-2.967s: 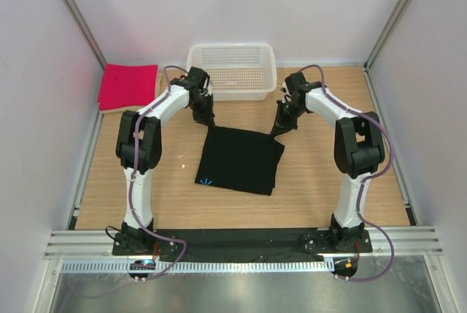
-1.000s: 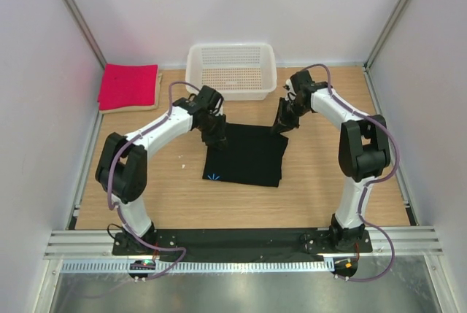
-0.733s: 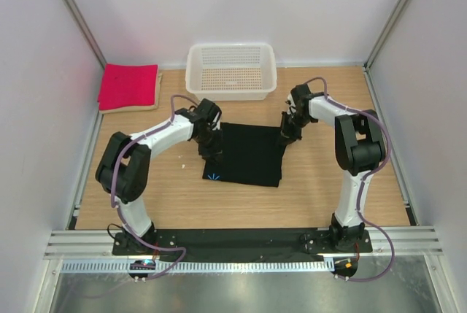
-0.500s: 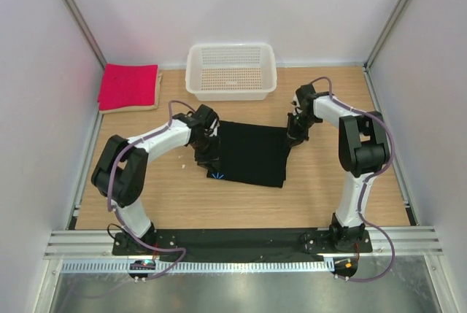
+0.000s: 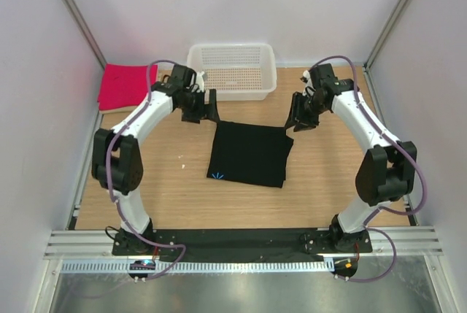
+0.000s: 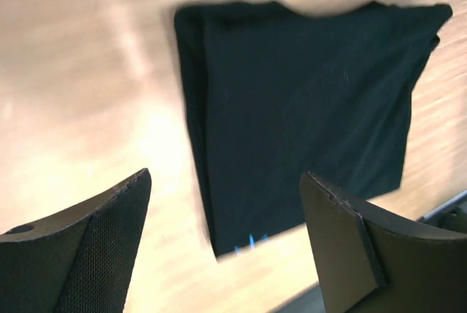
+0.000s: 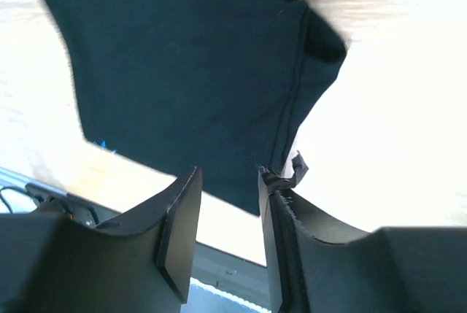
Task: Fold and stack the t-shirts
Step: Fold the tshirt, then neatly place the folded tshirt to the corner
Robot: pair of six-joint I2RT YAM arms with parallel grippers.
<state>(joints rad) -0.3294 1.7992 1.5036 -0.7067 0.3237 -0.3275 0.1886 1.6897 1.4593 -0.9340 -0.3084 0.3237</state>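
Left jaws and right jaws released the black t-shirt (image 5: 250, 155), lifting away.

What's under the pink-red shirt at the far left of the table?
A beige shirt lies under the pink-red shirt; only a thin strip along its near edge shows. The rest is covered, so how it is folded cannot be seen.

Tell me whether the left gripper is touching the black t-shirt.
Apart. The left wrist view shows the left gripper open and raised, with the whole black t-shirt lying on the table below.

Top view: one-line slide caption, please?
Left end effector and right end effector hover open by the folded black shirt; pink shirt far left.
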